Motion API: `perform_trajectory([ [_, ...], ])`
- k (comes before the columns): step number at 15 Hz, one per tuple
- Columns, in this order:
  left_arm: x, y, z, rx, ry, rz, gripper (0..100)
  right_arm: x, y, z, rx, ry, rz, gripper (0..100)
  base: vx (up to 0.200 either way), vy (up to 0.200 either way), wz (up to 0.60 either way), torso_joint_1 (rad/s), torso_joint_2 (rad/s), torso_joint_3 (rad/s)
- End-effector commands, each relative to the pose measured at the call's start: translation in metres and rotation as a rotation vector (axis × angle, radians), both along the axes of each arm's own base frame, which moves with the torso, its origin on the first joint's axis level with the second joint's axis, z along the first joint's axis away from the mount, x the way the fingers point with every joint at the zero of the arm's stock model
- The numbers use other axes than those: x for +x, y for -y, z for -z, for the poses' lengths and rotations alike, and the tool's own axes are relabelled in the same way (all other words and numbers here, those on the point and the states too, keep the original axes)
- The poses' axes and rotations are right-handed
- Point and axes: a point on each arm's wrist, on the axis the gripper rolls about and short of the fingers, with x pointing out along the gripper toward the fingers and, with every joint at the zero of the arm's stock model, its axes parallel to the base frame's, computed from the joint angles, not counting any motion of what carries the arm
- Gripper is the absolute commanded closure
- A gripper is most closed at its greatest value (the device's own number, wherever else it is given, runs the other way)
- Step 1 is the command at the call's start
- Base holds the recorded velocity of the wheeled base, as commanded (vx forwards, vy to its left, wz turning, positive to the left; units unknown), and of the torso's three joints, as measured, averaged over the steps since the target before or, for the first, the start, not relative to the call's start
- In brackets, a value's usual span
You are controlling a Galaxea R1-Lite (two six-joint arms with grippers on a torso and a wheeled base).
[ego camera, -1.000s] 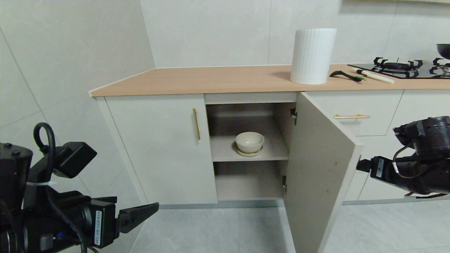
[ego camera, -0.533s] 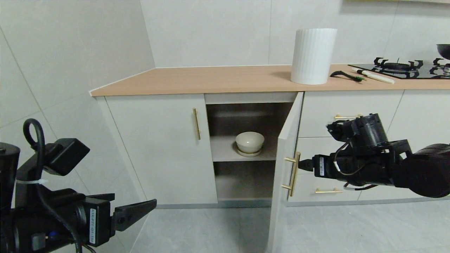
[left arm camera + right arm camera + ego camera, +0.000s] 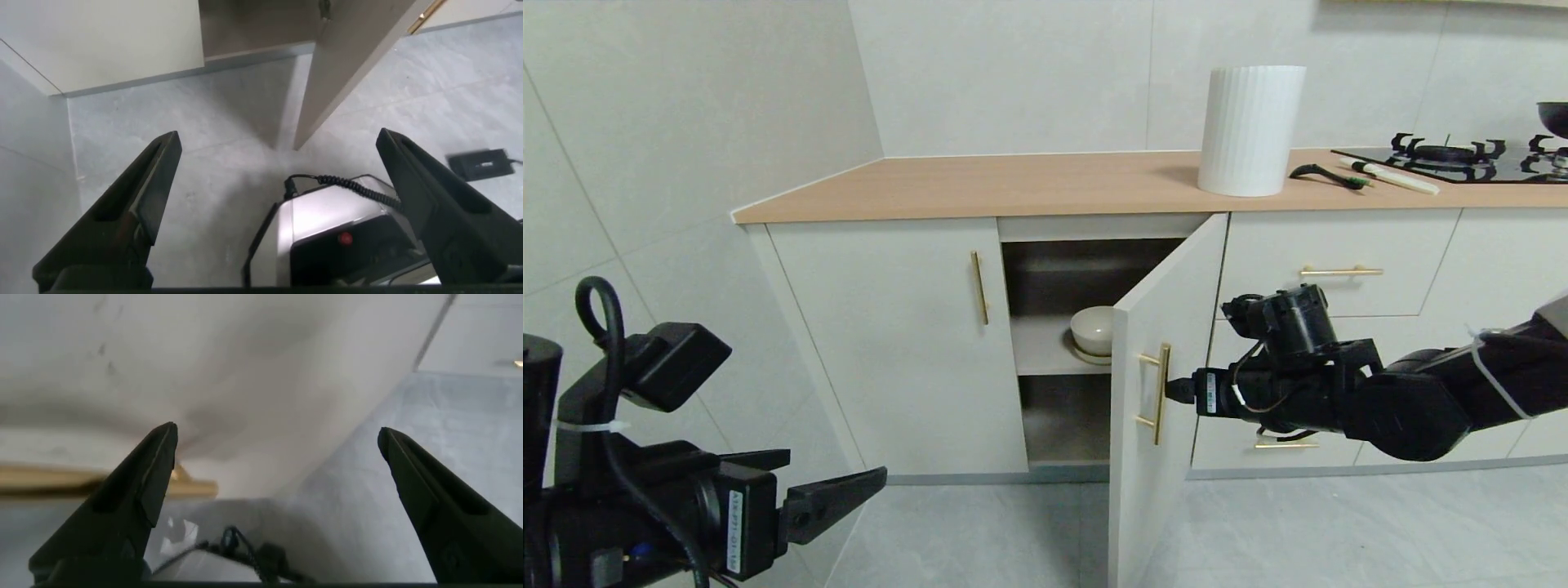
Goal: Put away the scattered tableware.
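Over the last second the right tool (image 3: 1174, 390), fingers spread and holding nothing, has driven the cabinet door (image 3: 1147, 302) from wide open to roughly half shut. It sits at the brass handle (image 3: 1156, 394), seemingly touching it. Beyond the door, the bowl (image 3: 1090, 328) rests on a plate (image 3: 1085, 357) on the middle shelf (image 3: 1045, 347). Stowing looks done, but the door is not yet closed. The left tool (image 3: 278, 139) hangs open and empty, low and well apart.

Bowl (image 3: 1092, 328) on cabinet shelf (image 3: 1045, 349), partly behind door (image 3: 1172, 282)
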Motion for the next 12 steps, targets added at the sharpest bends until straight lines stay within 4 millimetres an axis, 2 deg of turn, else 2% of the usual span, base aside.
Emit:
perform_trajectory([
  [1, 0.0, 0.0, 0.001, 0.004, -0.004, -0.001, 0, 0.007, -0.005, 0.017, -0.022, -0.012, 0.015, 0, 0.0, 0.0, 0.0, 0.0, 0.0, 0.0],
  [7, 0.001, 0.001, 0.002, 0.006, -0.009, 0.001, 0, 0.012, -0.018, 0.018, 0.037, -0.007, 0.039, 0, 0.0, 0.0, 0.0, 0.0, 0.0, 0.0],
  [12, 0.002, 0.001, 0.003, 0.009, -0.014, 0.001, 0, 0.023, -0.033, 0.019, 0.137, -0.03, 0.091, 0, 0.2, 0.0, 0.0, 0.003, 0.0, 0.006],
])
